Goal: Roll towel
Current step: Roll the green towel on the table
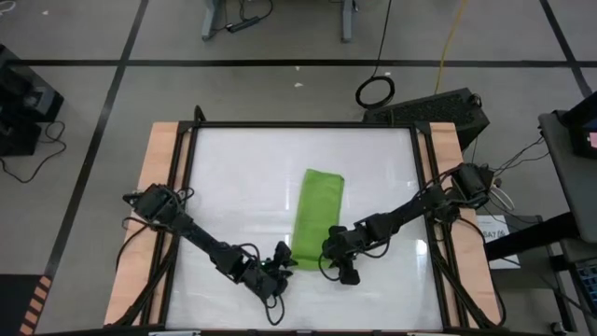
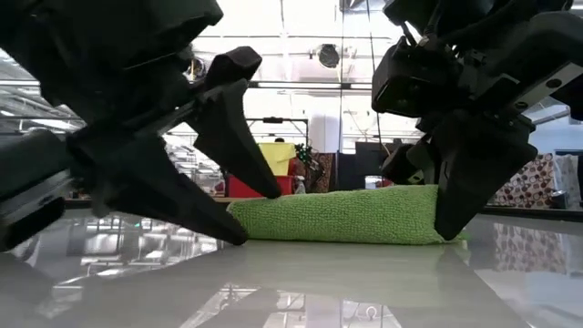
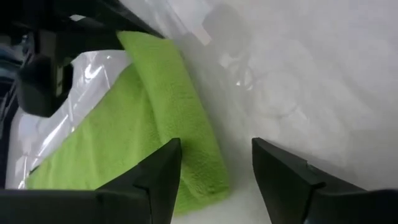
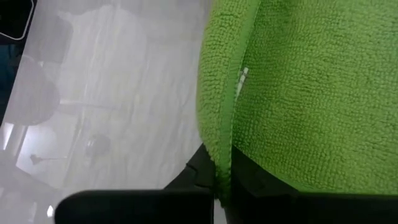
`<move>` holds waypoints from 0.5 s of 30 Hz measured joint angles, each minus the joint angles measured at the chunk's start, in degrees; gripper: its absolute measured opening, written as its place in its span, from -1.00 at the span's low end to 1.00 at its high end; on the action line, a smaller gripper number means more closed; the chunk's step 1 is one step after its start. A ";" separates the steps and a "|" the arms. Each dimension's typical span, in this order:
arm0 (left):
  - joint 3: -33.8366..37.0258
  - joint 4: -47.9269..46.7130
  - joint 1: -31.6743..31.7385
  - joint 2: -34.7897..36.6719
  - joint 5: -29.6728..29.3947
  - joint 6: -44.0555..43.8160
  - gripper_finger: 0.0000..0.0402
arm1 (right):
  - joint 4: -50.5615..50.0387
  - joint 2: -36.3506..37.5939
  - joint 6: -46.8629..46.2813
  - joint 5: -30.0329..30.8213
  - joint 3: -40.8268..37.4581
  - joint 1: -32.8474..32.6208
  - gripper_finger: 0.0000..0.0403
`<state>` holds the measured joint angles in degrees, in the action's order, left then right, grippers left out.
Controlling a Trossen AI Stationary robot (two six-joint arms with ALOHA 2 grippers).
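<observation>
The towel (image 1: 317, 217) lies flat as a long folded strip on the white desk (image 1: 242, 177), its long axis running away from the desk's near edge. Its near short end is thickened into a low fold, seen end-on in the low view. The right tool (image 1: 338, 252) sits at that end's right corner, fingers closed on the towel's edge (image 4: 217, 163). The left tool (image 1: 280, 264) sits at the left corner, fingers (image 3: 155, 177) spread apart, one over the cloth, the other on bare desk, gripping nothing. Both arms are about equally near. The roll would likely advance along the long axis, away from both tools.
</observation>
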<state>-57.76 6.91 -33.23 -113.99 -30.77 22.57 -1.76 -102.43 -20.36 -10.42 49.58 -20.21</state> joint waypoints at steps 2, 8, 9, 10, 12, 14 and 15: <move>0.04 -0.03 0.90 -0.03 -1.17 -0.09 -0.01 | 0.06 0.00 0.00 -0.16 0.00 0.00 -1.00; 0.13 -0.94 3.93 -0.11 4.41 -0.20 -0.02 | 0.16 0.00 -0.44 -0.15 0.00 -0.02 -1.00; 0.15 -1.21 4.31 -0.13 5.22 -0.30 -0.04 | 0.16 0.02 -0.44 -0.15 0.00 -0.02 -1.00; 0.15 -1.44 4.51 -0.16 5.66 -0.51 -0.06 | 0.16 0.00 -0.50 -0.15 0.00 -0.02 -1.00; 0.15 -1.79 4.60 -0.18 5.91 -0.53 -0.14 | 0.18 0.02 -0.63 -0.15 0.00 -0.02 -1.00; 0.15 -1.91 4.56 -0.20 6.10 -0.18 -0.24 | 0.18 0.00 -0.63 -0.15 0.00 -0.02 -1.00; 0.15 -2.17 4.56 -0.21 6.41 0.07 -0.30 | 0.20 0.02 -0.63 -0.16 0.00 -0.02 -1.00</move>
<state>-57.60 4.74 -28.67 -114.20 -24.36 22.64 -1.56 -102.41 -20.99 -10.58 49.58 -20.23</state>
